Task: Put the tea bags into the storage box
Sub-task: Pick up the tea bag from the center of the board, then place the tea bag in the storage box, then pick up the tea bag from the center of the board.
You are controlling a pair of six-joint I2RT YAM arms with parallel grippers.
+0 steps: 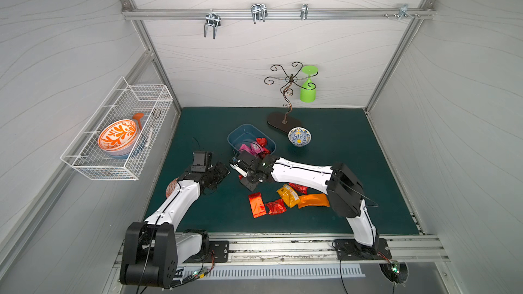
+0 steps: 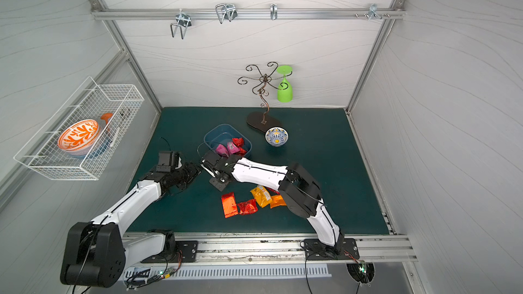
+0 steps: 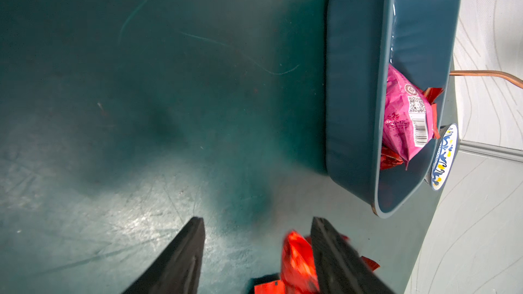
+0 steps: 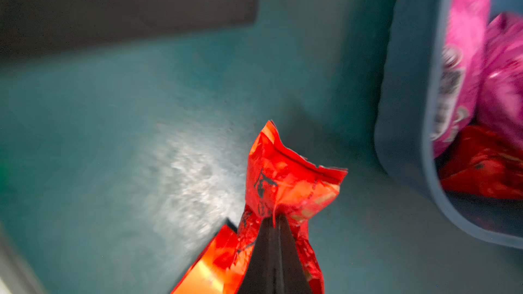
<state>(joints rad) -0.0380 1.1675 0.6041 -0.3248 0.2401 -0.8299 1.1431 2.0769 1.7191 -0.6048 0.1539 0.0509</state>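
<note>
While the right gripper (image 4: 276, 220) shows close up only in its wrist view, the state is plain: jaws pressed together on the crimped end of one crinkly red tea bag (image 4: 285, 182). The bag is low over the green mat (image 4: 141, 137), just outside the storage box (image 4: 404, 108). Cannot tell whether it is clear of the mat. A flat red-orange strip (image 4: 212, 264) shows beside it. Same sachet or another: unclear.

Left gripper (image 3: 257, 219): jaws spread, nothing pinched between them. One blurred red packet (image 3: 297, 258) sits against one finger.

Count, from both top views:
- Storage box (image 1: 239, 135): one, dark blue, mid-mat.
- Inside it: two pink sachets (image 1: 245, 148) with white labels, and two red sachets (image 1: 261, 141) at the end nearer the right arm.
- Loose on the mat by the right arm, five: flat red pouch (image 1: 257, 204), crumpled red pouch (image 1: 275, 207), yellow pouch (image 1: 288, 195), orange pouch (image 1: 312, 200), and one half-hidden red pouch (image 1: 298, 188) partly under the arm.
- Small blue-patterned bowl (image 1: 299, 136): one, just beside the foot of one metal stand (image 1: 284, 123).
- Green glass (image 1: 308, 87): one, hanging upside down from the stand.
- White wire basket (image 1: 107, 169): one, on the side wall, holding one orange-patterned bowl (image 1: 117, 134).
</note>
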